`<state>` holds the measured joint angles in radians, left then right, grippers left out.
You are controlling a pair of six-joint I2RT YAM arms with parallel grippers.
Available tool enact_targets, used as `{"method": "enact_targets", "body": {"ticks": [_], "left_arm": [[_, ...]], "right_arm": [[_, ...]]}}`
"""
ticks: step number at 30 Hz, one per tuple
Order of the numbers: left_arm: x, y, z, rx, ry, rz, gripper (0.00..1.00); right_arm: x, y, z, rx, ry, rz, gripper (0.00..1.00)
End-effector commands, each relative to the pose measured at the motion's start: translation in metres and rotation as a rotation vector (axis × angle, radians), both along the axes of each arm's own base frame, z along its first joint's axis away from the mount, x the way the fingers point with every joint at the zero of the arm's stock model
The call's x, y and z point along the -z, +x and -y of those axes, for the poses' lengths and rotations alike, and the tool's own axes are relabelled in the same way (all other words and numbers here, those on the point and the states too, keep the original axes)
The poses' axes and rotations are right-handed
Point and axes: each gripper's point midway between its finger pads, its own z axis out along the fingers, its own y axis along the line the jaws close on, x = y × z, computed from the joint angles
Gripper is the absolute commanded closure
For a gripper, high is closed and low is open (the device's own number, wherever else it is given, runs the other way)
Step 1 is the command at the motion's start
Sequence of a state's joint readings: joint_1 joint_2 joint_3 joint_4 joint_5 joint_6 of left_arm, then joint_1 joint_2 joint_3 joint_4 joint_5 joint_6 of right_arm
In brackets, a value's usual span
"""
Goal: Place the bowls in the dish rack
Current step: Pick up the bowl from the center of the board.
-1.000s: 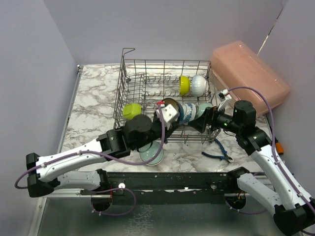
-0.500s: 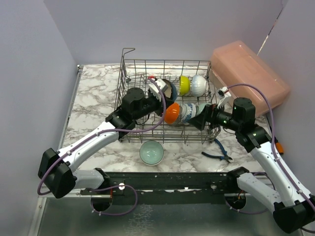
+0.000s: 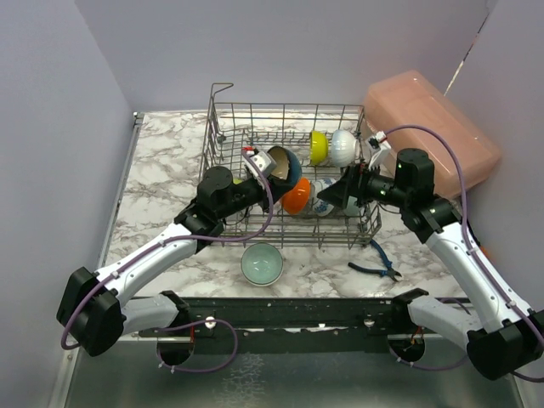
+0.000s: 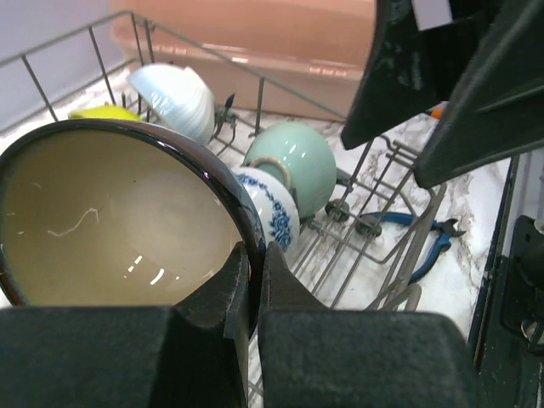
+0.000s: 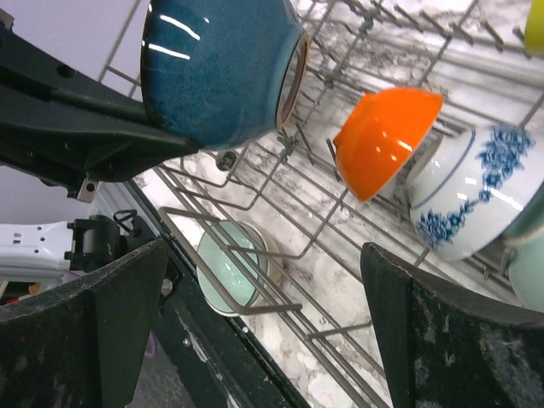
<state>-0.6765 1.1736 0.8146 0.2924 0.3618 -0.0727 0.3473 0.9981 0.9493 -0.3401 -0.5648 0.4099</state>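
Note:
My left gripper (image 3: 270, 167) is shut on the rim of the dark teal bowl (image 3: 285, 166), cream inside (image 4: 110, 221), and holds it tilted over the middle of the grey wire dish rack (image 3: 212, 136). In the rack's front row stand an orange bowl (image 3: 296, 195), a blue-patterned white bowl (image 3: 321, 194) and a mint green bowl (image 4: 297, 157). A yellow-green bowl (image 3: 318, 146) and a white bowl (image 3: 343, 146) stand at the back. Another mint green bowl (image 3: 262, 263) sits on the table in front of the rack. My right gripper (image 3: 340, 194) is open and empty above the rack's front right.
A pink translucent box (image 3: 433, 127) lies right of the rack. Blue-handled pliers (image 3: 378, 268) lie on the marble table by the rack's front right corner. Purple walls close in the left, back and right sides.
My left arm has carried the dark teal bowl from the rack's front edge down and back over the rack's middle. The orange bowl now shows. My right gripper has shifted slightly back.

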Motion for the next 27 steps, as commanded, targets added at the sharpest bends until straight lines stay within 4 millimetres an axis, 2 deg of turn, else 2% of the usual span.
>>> {"method": "enact_targets", "body": {"ticks": [1, 6, 11, 19, 27], "left_arm": [[-0.068, -0.015, 0.004, 0.082, -0.133, 0.224, 1.0], [-0.064, -0.015, 0.007, 0.095, -0.12, 0.23, 1.0], [-0.06, -0.019, 0.012, 0.134, -0.109, 0.227, 1.0], [-0.058, -0.021, 0.015, 0.149, -0.105, 0.227, 1.0], [-0.049, -0.024, 0.025, 0.183, -0.095, 0.204, 1.0]], "right_arm": [[-0.036, 0.002, -0.008, -0.057, 0.036, 0.085, 0.0], [-0.054, -0.002, -0.015, -0.114, 0.07, 0.114, 0.0], [-0.056, -0.004, -0.026, -0.181, 0.116, 0.096, 0.0], [-0.061, 0.014, -0.042, -0.193, 0.194, 0.008, 0.0], [-0.05, 0.035, -0.061, -0.139, 0.191, -0.074, 0.0]]}}
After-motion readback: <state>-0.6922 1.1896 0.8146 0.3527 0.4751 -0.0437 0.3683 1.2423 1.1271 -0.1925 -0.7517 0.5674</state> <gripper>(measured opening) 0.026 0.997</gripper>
